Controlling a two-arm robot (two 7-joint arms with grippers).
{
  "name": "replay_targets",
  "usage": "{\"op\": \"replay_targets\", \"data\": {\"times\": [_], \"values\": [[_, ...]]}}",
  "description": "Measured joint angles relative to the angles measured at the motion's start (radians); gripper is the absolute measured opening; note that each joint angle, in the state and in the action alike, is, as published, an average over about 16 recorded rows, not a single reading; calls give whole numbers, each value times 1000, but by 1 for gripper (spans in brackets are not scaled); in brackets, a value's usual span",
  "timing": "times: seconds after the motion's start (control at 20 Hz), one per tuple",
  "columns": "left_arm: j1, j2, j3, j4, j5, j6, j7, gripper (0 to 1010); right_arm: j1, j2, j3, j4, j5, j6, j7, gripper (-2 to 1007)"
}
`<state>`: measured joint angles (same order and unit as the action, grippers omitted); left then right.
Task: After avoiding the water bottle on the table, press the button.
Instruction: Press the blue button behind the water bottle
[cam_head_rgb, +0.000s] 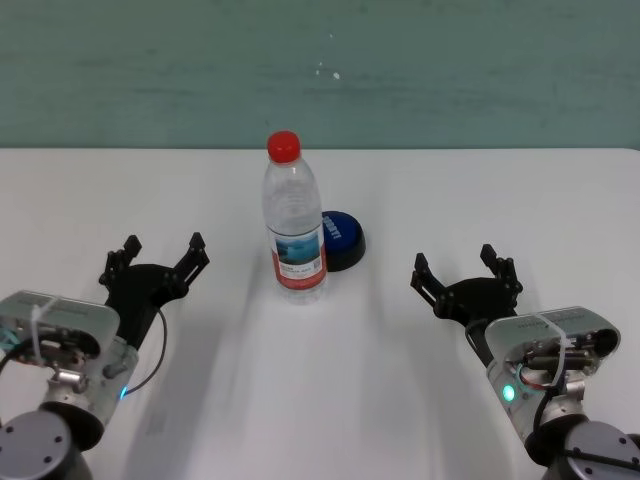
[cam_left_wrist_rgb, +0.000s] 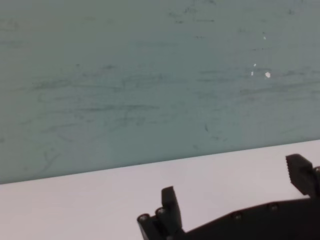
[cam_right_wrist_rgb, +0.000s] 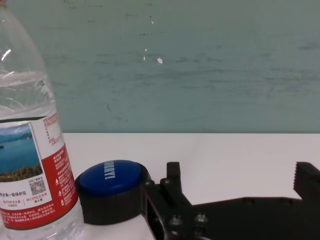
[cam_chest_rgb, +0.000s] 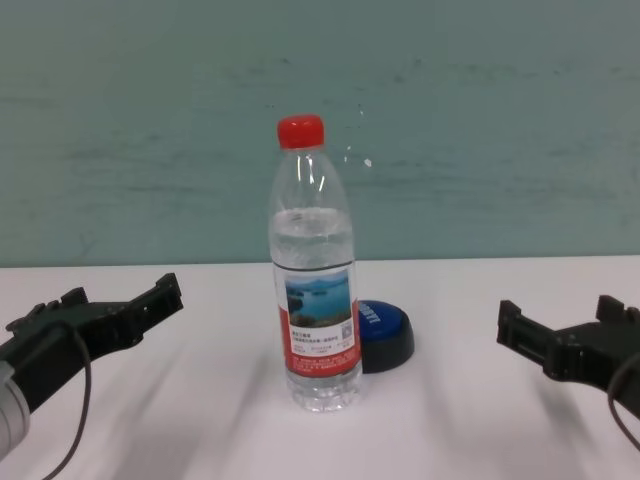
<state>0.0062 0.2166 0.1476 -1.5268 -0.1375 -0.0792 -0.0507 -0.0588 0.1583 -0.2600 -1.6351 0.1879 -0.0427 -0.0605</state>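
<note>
A white counter (cam_head_rgb: 500, 200) stands before a green wall (cam_head_rgb: 450, 70). At about eight o'clock from the centre, the left gripper (cam_head_rgb: 160, 250) hovers low over the counter, its jaws spread open and holding nothing. In the middle stands an upright water bottle (cam_head_rgb: 294, 220) with a red cap. The blue button (cam_head_rgb: 340, 238) sits just behind it, toward two o'clock, partly hidden. At about four o'clock, the right gripper (cam_head_rgb: 467, 272) hovers with jaws open and empty, well apart from both.
</note>
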Motion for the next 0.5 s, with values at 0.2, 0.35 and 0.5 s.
{"op": "replay_targets", "data": {"times": [0.2, 0.35, 0.5], "values": [[0, 0, 0, 0, 0, 0, 0, 1000, 0, 0, 0, 0, 0, 0, 0, 1004], [0, 0, 0, 0, 0, 0, 0, 1000, 0, 0, 0, 0, 0, 0, 0, 1004], [0, 0, 0, 0, 0, 0, 0, 1000, 0, 0, 0, 0, 0, 0, 0, 1004]]}}
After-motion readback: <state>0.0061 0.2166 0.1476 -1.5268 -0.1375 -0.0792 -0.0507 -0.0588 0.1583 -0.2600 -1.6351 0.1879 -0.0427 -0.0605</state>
